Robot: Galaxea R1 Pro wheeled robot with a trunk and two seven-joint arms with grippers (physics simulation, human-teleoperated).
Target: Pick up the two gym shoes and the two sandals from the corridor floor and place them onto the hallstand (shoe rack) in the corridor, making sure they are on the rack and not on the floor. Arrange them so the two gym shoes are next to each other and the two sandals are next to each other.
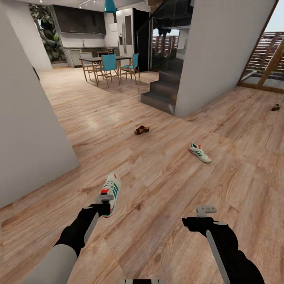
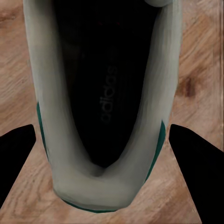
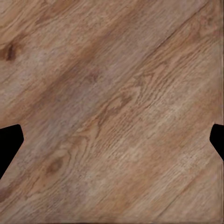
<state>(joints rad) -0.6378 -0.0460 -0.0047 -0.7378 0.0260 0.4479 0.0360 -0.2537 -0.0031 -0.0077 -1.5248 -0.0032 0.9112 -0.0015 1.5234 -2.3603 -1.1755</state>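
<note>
One gym shoe (image 1: 112, 188) is held in my left gripper just ahead of me, toe pointing away. My left gripper (image 1: 103, 200) grips it by the heel. In the left wrist view the shoe's dark opening (image 2: 100, 84) sits between the two black fingers (image 2: 16, 161), which are closed against its sides, so the gripper holds the shoe. The second gym shoe (image 1: 199, 152) lies farther off to the right. A brown sandal (image 1: 141, 129) rests beyond it near the stairs, and another sandal (image 1: 275, 107) at the far right. My right gripper (image 1: 206, 210) is open over bare planks (image 3: 112, 112). The hallstand is out of view.
A pale wall (image 1: 27, 130) stands close on the left. Dark stairs (image 1: 163, 88) and a white wall block (image 1: 221, 55) rise ahead at centre-right. A dining table with teal chairs (image 1: 108, 65) stands far back. Open wood flooring stretches between the shoes.
</note>
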